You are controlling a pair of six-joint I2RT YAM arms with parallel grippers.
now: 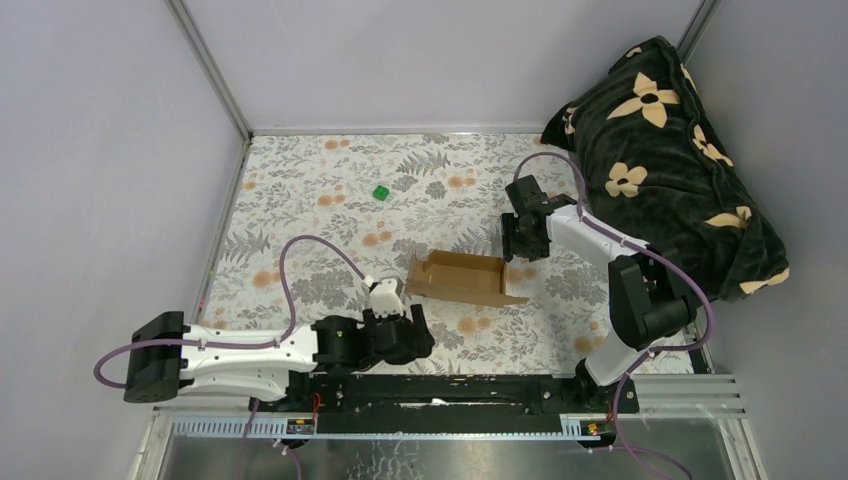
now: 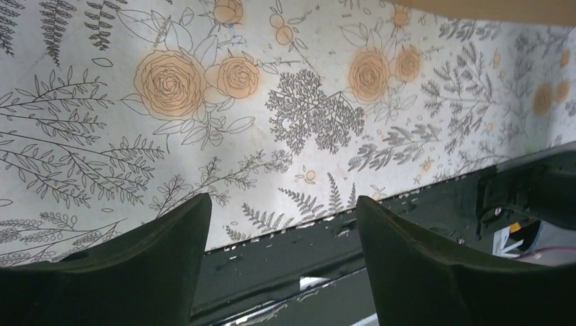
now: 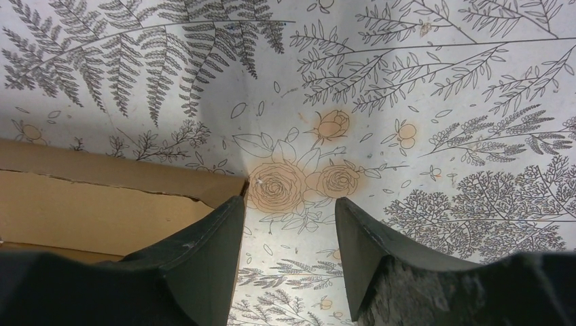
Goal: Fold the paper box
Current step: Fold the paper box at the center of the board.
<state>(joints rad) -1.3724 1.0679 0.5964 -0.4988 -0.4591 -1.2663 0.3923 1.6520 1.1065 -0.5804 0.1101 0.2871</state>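
The paper box (image 1: 460,278) is plain brown cardboard, partly formed into an open tray with raised walls and a flat flap at its near right. It lies mid-table on the floral cloth. In the right wrist view its end wall (image 3: 102,204) shows at left, beside my left finger. My right gripper (image 1: 520,240) is open just right of the box's far end, with only cloth between the fingers (image 3: 289,210). My left gripper (image 1: 415,335) is open and empty, low by the near table edge (image 2: 282,204), below the box's left end. A strip of the box (image 2: 489,8) shows at the top of that view.
A tiny green cube (image 1: 380,192) sits on the cloth at the back. A dark floral blanket (image 1: 665,150) is heaped at the back right. A black rail (image 1: 450,390) runs along the near edge. Grey walls enclose the table.
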